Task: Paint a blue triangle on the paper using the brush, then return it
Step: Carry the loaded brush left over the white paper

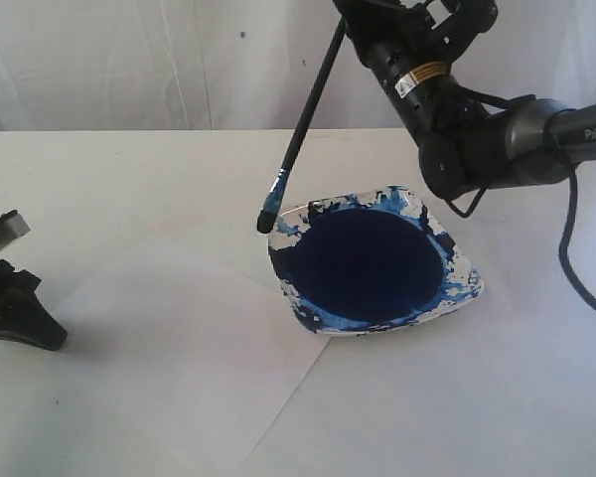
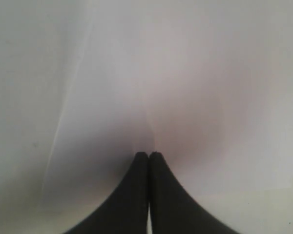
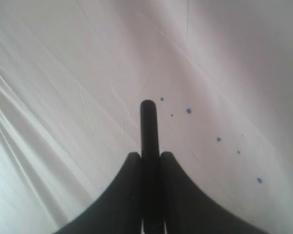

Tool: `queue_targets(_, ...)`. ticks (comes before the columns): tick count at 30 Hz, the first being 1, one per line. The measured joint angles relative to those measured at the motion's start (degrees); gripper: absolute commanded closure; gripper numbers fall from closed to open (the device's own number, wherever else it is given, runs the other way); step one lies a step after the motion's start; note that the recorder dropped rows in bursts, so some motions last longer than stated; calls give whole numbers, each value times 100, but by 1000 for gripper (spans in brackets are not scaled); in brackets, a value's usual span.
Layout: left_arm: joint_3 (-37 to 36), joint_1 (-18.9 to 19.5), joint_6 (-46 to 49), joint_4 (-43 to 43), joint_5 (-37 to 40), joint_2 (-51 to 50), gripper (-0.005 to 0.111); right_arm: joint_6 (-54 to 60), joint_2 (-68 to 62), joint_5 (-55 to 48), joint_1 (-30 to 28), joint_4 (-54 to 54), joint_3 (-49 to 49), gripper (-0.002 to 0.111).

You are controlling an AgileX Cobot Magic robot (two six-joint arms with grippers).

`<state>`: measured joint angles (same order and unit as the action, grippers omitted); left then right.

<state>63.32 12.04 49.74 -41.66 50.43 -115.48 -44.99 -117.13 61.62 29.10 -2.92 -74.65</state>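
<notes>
The brush hangs slanted in the air, and my right gripper is shut on the upper part of its black handle at the top of the exterior view. Its blue-stained tip hovers just off the left rim of the paint dish, above the table. In the right wrist view the gripper clamps the handle, whose end sticks out past the fingers. The white paper lies in front of the dish; no blue triangle shows on it. My left gripper rests shut and empty at the paper's left.
The dish holds a dark blue paint pool and has blue smears on its rim. A white curtain hangs behind the table. Small blue specks dot the cloth in the right wrist view.
</notes>
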Motion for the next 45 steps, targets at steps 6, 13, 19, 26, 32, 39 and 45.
queue_targets(6,0,0,0,0,0,0,107,-2,0,40,310,223,0,108)
queue_targets(13,0,0,0,0,0,0,107,-12,-177,106,710,474,-195,108)
queue_targets(19,0,0,0,0,0,0,107,216,-525,106,1030,570,-645,108)
queue_targets(26,0,0,0,0,0,0,107,279,-920,203,1316,712,-1033,108)
queue_targets(32,0,0,0,0,0,0,107,306,-1261,239,1425,855,-1385,108)
queue_targets(39,0,0,0,0,0,0,107,316,-1586,229,1510,867,-1787,108)
queue_targets(45,0,0,0,0,0,0,107,316,-1939,196,1634,906,-2075,108)
